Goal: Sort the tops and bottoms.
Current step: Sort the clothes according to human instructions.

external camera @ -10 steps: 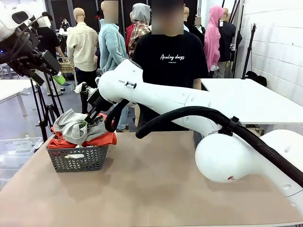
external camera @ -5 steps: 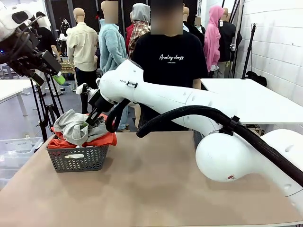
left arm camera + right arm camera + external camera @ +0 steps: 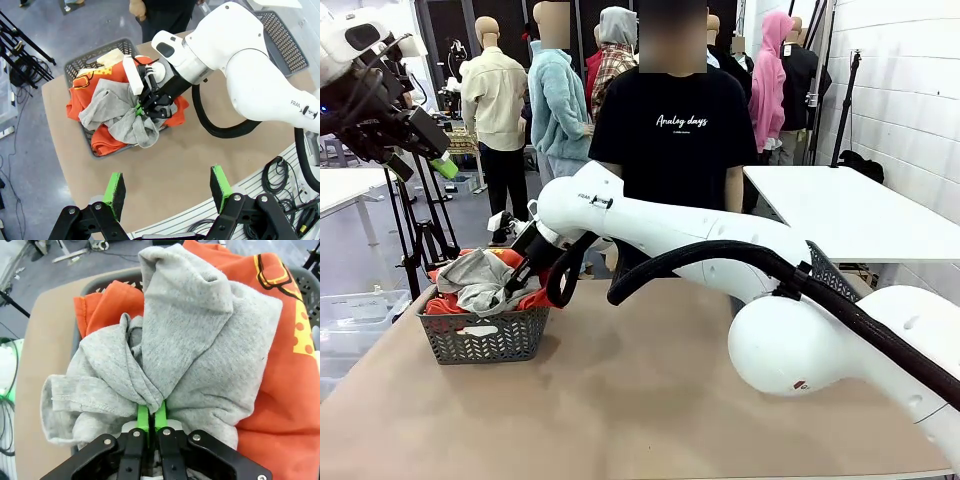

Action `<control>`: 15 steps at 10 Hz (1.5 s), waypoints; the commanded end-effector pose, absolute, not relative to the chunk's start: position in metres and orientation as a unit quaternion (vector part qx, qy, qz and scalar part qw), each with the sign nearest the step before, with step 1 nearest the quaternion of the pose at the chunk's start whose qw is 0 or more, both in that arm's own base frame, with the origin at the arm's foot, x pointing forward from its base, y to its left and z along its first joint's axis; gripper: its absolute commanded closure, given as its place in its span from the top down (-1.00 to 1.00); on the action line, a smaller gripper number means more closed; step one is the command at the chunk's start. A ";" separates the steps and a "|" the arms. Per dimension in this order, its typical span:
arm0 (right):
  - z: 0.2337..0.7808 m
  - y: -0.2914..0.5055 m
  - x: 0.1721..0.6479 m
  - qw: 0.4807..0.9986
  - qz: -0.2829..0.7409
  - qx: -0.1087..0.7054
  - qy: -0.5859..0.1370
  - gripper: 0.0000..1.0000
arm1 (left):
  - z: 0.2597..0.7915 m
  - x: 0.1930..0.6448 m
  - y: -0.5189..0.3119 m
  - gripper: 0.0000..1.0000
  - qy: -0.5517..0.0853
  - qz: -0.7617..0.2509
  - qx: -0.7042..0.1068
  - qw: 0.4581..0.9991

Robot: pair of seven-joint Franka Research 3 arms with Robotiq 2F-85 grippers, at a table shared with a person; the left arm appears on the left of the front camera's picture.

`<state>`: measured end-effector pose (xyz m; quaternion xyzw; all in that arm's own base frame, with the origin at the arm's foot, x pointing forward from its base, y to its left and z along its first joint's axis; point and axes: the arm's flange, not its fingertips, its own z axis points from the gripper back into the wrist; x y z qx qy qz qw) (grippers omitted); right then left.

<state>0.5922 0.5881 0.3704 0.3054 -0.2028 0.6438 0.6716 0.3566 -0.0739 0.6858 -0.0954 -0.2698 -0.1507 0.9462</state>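
right gripper (image 3: 149, 415) pinched tight on fold of grey garment (image 3: 190, 335), which lies atop orange garment (image 3: 280, 365) in basket (image 3: 485, 335) at table's left. cloth soft, light, limp; likely drapes and drags on neighbour when lifted. bunched fold gives fair hold. left gripper (image 3: 167, 192) wide open, empty, high above.

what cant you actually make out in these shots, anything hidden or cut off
- Basket contents under the grey garment and orange-red garment: hidden by those two in every view.
- Second basket: inside blocked by the right arm in the left wrist view.
- Right gripper: how much grey cloth is pinched, bunched folds cover the pads.
- Left gripper: open over the table; its base is cut off by the bottom edge.
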 end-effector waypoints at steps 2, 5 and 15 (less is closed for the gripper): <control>0.366 0.641 0.648 0.653 0.663 0.310 -0.197 -1.00 | 0.686 0.354 -0.073 0.77 -0.267 -0.148 -0.098 0.947; 0.385 0.633 0.634 0.637 0.669 0.308 -0.229 0.10 | 0.686 0.354 -0.073 0.77 -0.267 -0.148 -0.098 0.947; 0.432 0.609 0.598 0.632 0.664 0.258 -0.305 1.00 | 0.686 0.354 -0.073 0.77 -0.267 -0.148 -0.098 0.947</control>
